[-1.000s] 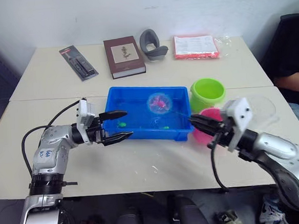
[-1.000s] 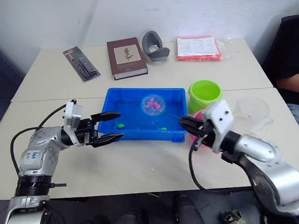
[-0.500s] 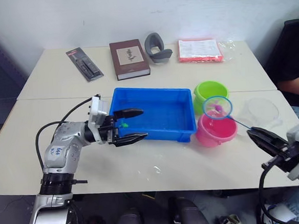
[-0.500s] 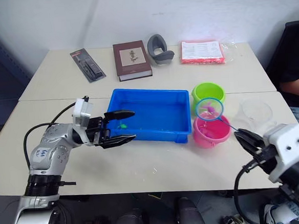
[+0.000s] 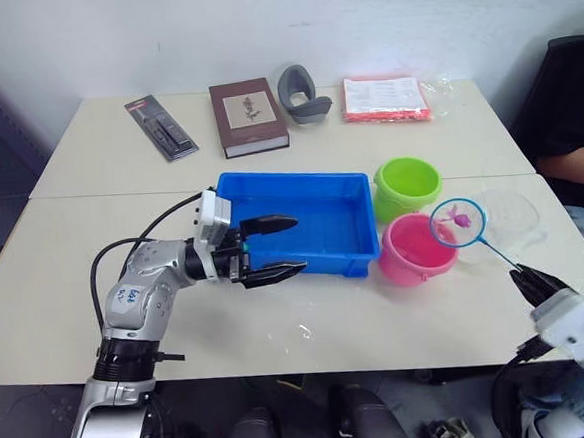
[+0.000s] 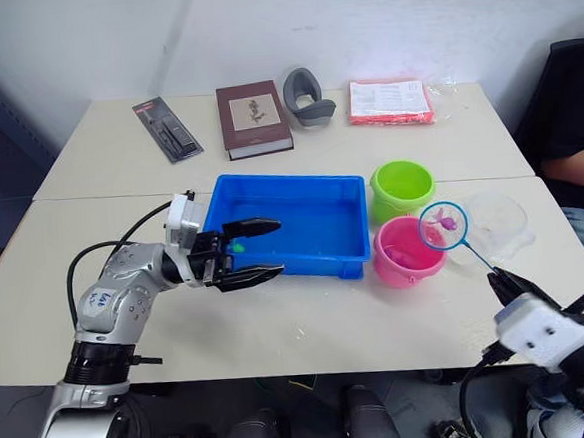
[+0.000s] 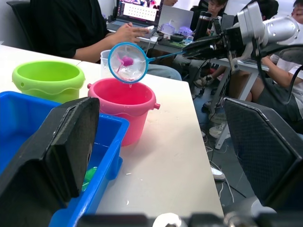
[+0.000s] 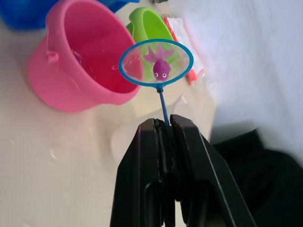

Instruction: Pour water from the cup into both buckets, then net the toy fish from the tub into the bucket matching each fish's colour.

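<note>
The blue tub [image 5: 291,178] sits mid-table, with a green toy fish [image 6: 236,249] near its left front corner. To its right stand the lime green bucket [image 5: 407,186] and, in front of that, the pink bucket [image 5: 415,251]. My right gripper [image 5: 526,281] is shut on the net's thin handle. The net [image 5: 459,221] hovers just right of the pink bucket with a pink toy fish [image 8: 161,69] in it. The clear cup [image 5: 519,214] stands behind the net. My left gripper [image 5: 296,244] is open at the tub's front left edge, empty.
Along the far table edge lie a packaged black tool [image 5: 160,128], a brown book [image 5: 248,112], a grey curved object [image 5: 301,93] and a red-and-white packet [image 5: 384,98]. A person in black [image 5: 570,109] sits at the right end of the table.
My right gripper lifted the net with the pink fish out of the tub and carried it right, over the pink bucket and slightly past it. The left gripper shifted right along the tub's front.
</note>
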Motion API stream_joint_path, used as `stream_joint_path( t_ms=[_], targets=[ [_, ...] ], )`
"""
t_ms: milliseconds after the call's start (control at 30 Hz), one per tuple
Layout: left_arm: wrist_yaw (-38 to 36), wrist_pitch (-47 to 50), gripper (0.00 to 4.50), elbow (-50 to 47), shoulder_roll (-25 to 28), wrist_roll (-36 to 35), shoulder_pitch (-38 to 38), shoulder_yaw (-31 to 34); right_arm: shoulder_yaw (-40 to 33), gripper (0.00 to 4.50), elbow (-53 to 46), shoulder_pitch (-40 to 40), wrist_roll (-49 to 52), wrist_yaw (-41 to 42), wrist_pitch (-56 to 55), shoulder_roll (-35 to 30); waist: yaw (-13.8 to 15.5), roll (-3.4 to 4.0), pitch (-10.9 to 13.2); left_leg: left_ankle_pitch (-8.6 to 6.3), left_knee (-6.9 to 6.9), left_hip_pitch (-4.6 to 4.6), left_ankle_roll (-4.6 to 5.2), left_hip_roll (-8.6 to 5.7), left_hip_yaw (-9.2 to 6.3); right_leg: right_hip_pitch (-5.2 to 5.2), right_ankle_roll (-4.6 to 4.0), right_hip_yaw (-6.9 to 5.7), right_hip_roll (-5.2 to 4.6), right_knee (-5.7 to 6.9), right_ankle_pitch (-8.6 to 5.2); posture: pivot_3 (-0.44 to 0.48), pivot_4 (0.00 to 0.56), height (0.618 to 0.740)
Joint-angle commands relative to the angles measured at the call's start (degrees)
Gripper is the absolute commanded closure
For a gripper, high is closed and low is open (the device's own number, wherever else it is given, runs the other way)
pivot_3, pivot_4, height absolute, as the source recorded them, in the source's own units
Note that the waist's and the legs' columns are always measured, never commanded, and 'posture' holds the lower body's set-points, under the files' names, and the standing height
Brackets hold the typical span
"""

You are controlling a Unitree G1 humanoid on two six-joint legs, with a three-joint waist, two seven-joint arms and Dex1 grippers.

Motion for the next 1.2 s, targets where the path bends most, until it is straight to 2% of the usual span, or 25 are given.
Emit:
stream_joint_path(
  t_ms=[33, 100, 400, 533, 633, 733, 867, 967, 1067, 1100, 1200],
  targets=[
    [0.60, -0.29, 0.03, -2.23, -0.74, -0.73, -1.53, -0.03, 0.05, 4.50, 3.46, -0.07, -11.25, -6.93, -9.29, -1.77, 0.02, 0.00, 0.00, 0.02, 0.00, 0.00, -0.04, 0.00, -0.01, 0.00, 0.00, 0.00, 0.01, 0.00, 0.00, 0.000, 0.150, 0.740],
    [0.95, -0.47, 0.03, -2.11, -1.19, -0.69, -1.69, -0.02, 0.18, 4.50, 4.82, -0.02, -17.96, -10.73, -12.30, -2.42, 0.02, 0.00, 0.00, 0.16, 0.00, 0.00, -0.28, 0.00, -0.01, 0.00, 0.00, 0.01, 0.01, -0.01, 0.00, 0.000, 0.150, 0.740],
    [1.86, -1.66, 0.03, -1.93, -2.43, -0.22, -1.96, -0.05, 2.17, 4.50, 8.86, -0.33, -26.97, -21.18, -18.71, -2.65, -0.03, 0.00, 0.00, 0.16, 0.00, -0.01, -0.29, -0.01, 0.00, 0.00, -0.01, 0.06, 0.01, -0.01, -0.01, 0.000, 0.150, 0.740],
    [1.75, -2.30, 0.03, -1.73, -2.24, -0.10, -1.63, 0.14, 0.74, 4.50, 9.29, -0.45, -23.51, -23.11, -19.50, -2.03, -0.02, 0.00, 0.00, 0.16, 0.00, -0.01, -0.29, 0.00, -0.01, 0.00, -0.02, 0.07, 0.02, 0.00, -0.01, 0.000, 0.150, 0.740],
    [1.38, -3.03, 0.03, -0.63, -1.15, 0.09, -1.40, 1.06, -0.97, 4.50, 7.90, -1.59, -15.48, -20.85, -17.35, -2.62, -0.07, 0.00, 0.00, 0.16, 0.00, 0.00, -0.28, 0.00, 0.00, 0.00, -0.02, 0.09, 0.02, 0.00, -0.01, 0.000, 0.150, 0.740],
    [0.63, -4.02, 0.03, 1.54, 1.03, 0.18, -1.33, 2.78, -0.12, 4.50, 4.89, -2.80, -3.20, -14.59, -12.21, -3.97, -0.18, 0.00, 0.00, 0.14, 0.00, 0.02, -0.24, 0.02, 0.00, 0.00, -0.02, 0.10, 0.04, 0.01, -0.01, 0.000, 0.150, 0.740],
    [-0.74, -5.36, 0.03, 6.64, 5.90, 0.72, -1.79, 6.33, 4.86, 4.50, -3.80, -7.49, 19.01, -3.12, 4.95, -9.13, -0.44, 0.00, 0.00, 0.08, 0.00, 0.06, -0.13, 0.06, -0.01, 0.01, -0.04, 0.08, 0.05, 0.09, -0.02, 0.000, 0.150, 0.740],
    [-2.79, -6.08, 0.03, 9.88, 9.72, 1.26, -1.63, 7.64, 7.78, 4.50, -6.71, -14.86, 26.65, 0.02, 18.13, -12.50, -0.54, -0.01, 0.01, 0.09, 0.00, 0.10, -0.10, 0.10, -0.05, 0.02, -0.07, 0.00, 0.03, 0.17, -0.02, 0.000, 0.150, 0.740],
    [-4.50, -8.29, 0.03, 13.47, 12.77, 2.50, -1.30, 8.85, 12.85, 4.50, -9.42, -21.13, 39.22, 4.95, 38.23, -18.87, -0.10, -0.01, 0.01, 0.09, 0.00, 0.09, -0.10, 0.10, -0.10, 0.00, -0.13, -0.09, -0.03, 0.20, -0.06, 0.000, 0.150, 0.740],
    [-4.50, -8.72, 0.03, 14.04, 13.16, 2.62, -1.22, 9.18, 14.15, 4.50, -10.04, -22.66, 39.83, 5.52, 42.49, -20.90, 0.07, -0.01, 0.01, 0.09, 0.00, 0.06, -0.10, 0.10, -0.12, -0.02, -0.14, -0.12, -0.07, 0.17, -0.07, 0.000, 0.150, 0.740],
    [-4.97, -11.22, 0.03, 17.74, 14.62, 3.68, -2.07, 10.63, 24.05, 4.50, -8.92, -35.40, 37.33, 3.86, 52.56, -24.35, 0.43, -0.02, 0.02, 0.08, 0.03, -0.09, -0.10, 0.10, -0.25, -0.05, -0.18, -0.32, -0.17, 0.06, -0.09, 0.000, 0.150, 0.740]
  ],
)
